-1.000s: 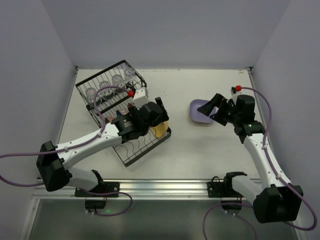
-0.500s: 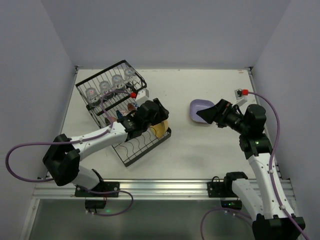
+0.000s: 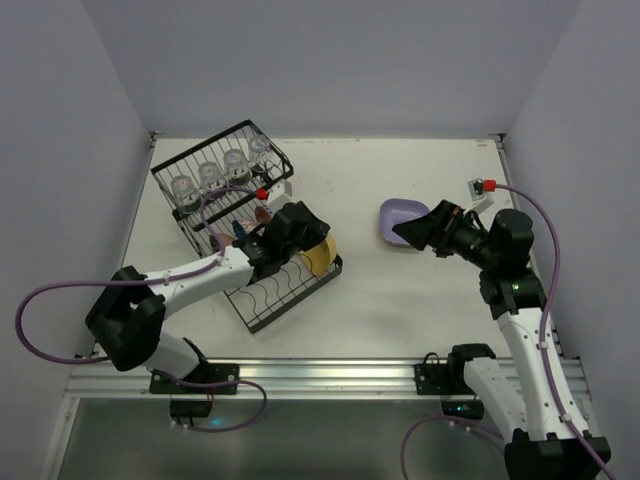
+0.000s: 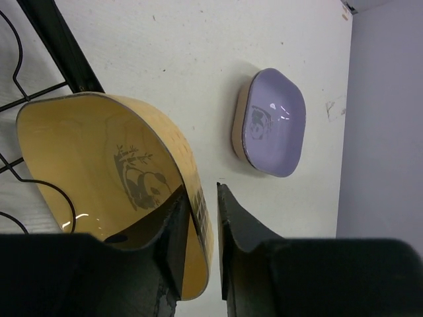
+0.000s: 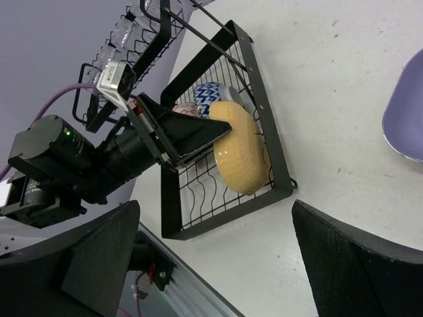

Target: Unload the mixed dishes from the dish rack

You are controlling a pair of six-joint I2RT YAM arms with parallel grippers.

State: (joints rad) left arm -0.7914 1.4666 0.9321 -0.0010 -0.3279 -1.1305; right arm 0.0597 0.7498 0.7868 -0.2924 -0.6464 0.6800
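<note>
Yellow plate [image 4: 86, 165] on edge, rim between closing fingers of left pincer [image 4: 201, 190]; right pincer [image 5: 215, 208] wide apart.

Glossy yellow plate [image 4: 99, 165], panda print inside. Glossy purple plate [image 4: 274, 122] at its two o'clock. Black wire rack [image 4: 63, 46], dull sheen. Clear glass cups [image 3: 210, 172] at its eleven o'clock end. Matt white table [image 4: 165, 59], lightly speckled. Matt black left fingers [image 4: 241, 231].

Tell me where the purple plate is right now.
Top view: the purple plate lies on the table, right of the dish rack, close by the right gripper.
</note>
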